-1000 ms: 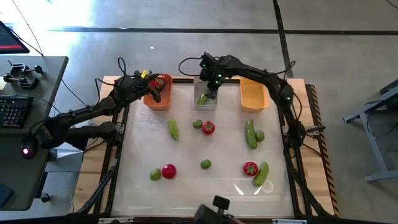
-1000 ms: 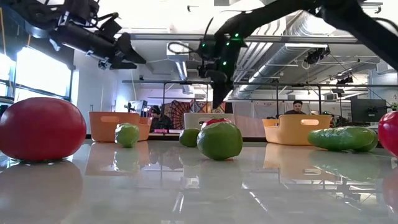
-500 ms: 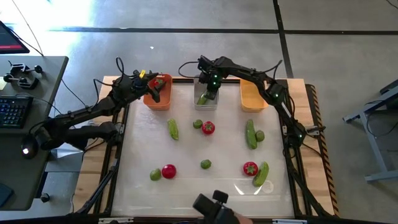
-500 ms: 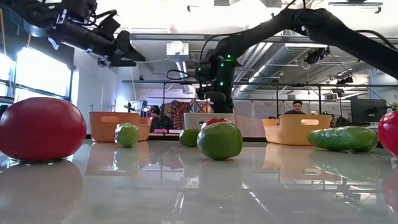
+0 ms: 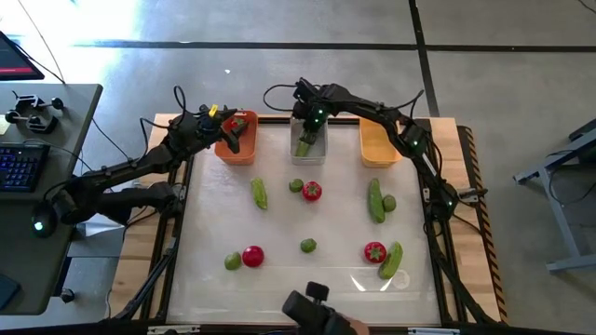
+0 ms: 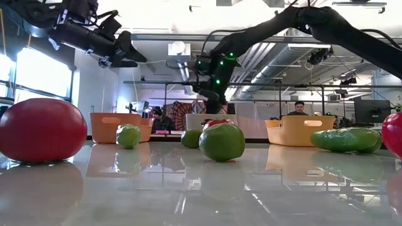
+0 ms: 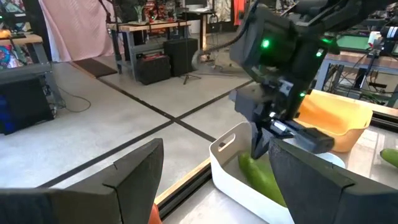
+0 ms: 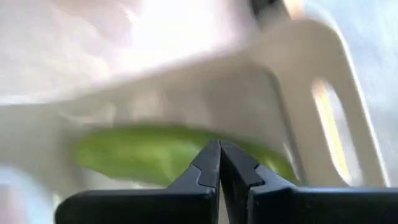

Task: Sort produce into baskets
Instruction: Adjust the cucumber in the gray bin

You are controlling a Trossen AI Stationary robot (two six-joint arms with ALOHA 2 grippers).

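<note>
Since a second ago the right claw (image 5: 305, 141) has dipped lower into the grey basket (image 5: 308, 152), and its arm has folded in tighter over the table's far edge. The claw is pinched fully shut with nothing in it, tips right above the cucumber (image 8: 174, 152) that lies inside that basket. That cucumber is long, smooth and bright green, resting slanted against the white wall.

Progress looks early to me: one cucumber is in the grey basket and one tomato (image 5: 238, 123) in the orange-red basket (image 5: 237, 147), while the yellow basket (image 5: 378, 141) seems empty. Still loose on the table (image 5: 307, 279) are three cucumbers, three small red tomatoes with green tops, and about four little round limes, spread from the middle to the near edge.

The left claw (image 5: 230, 137) hangs over the orange-red basket, spread wide and holding nothing.
</note>
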